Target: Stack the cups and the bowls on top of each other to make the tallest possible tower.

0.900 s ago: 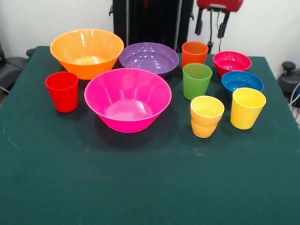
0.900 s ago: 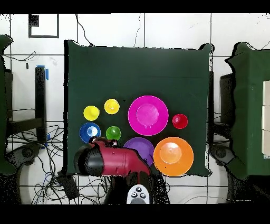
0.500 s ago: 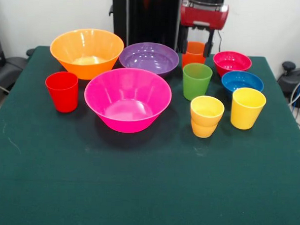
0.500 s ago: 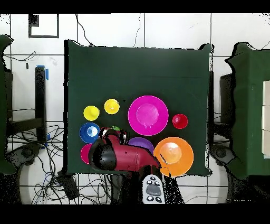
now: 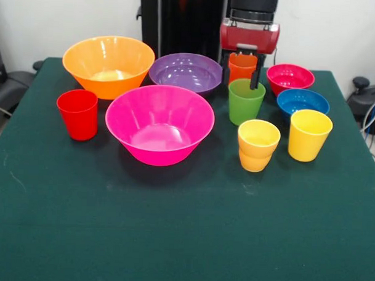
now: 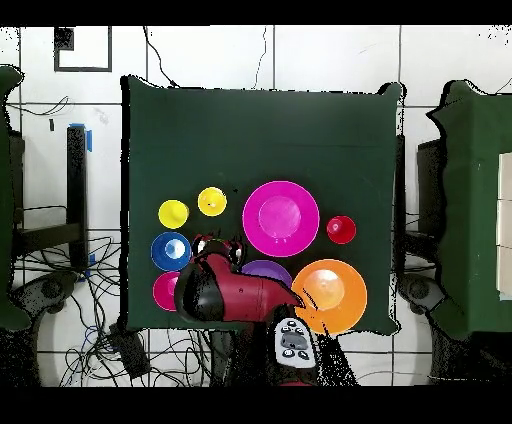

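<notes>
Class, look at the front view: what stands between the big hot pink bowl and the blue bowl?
In the front view, the green cup stands between the hot pink bowl and the blue bowl.

The worktop is covered with dark green cloth. Three big bowls, orange, purple and pink, are set on it, with the red cup alongside. The smaller cups and bowls are clustered at the other side.

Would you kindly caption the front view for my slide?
Open gripper straddling the orange cup among upright, unstacked cups and bowls.
</notes>
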